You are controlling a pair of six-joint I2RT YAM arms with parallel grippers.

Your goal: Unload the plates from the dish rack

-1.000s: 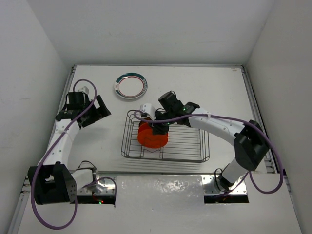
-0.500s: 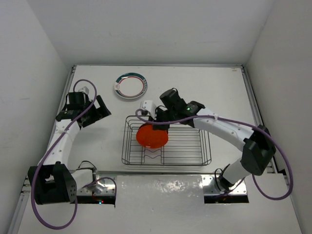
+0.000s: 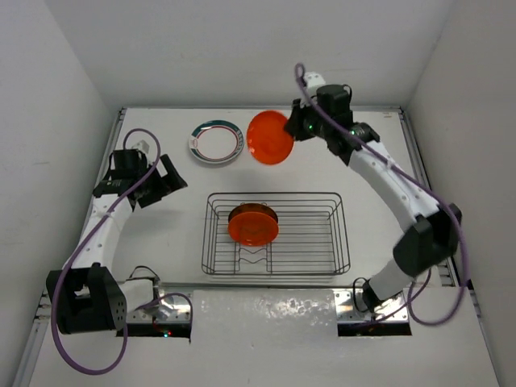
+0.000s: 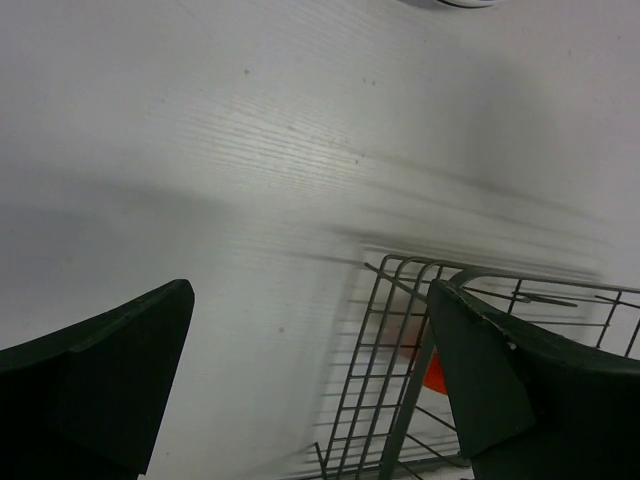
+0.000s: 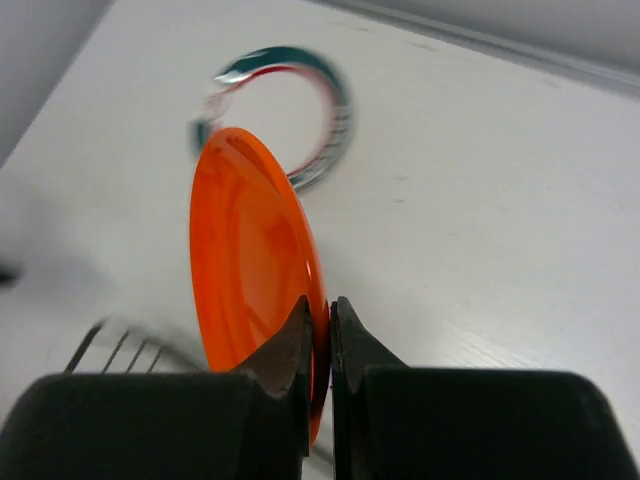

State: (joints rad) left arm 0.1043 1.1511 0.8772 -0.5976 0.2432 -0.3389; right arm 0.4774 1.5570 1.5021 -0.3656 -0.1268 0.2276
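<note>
My right gripper is shut on the rim of an orange plate, holding it tilted on edge above the far side of the table. In the right wrist view the two fingers pinch the plate at the gripper. A white plate with a teal ring lies flat just left of it, also seen blurred in the right wrist view. The dish rack stands mid-table with two more orange plates in it. My left gripper is open and empty, left of the rack.
White walls close in the table on the left, right and back. Metal rails run along the table's side edges. Purple cables loop from both arms. A white cover plate lies between the arm bases.
My right gripper closed on an orange plate in the rack, lifted it out and carried it to the far side beside the white plate. The left arm stayed put.
</note>
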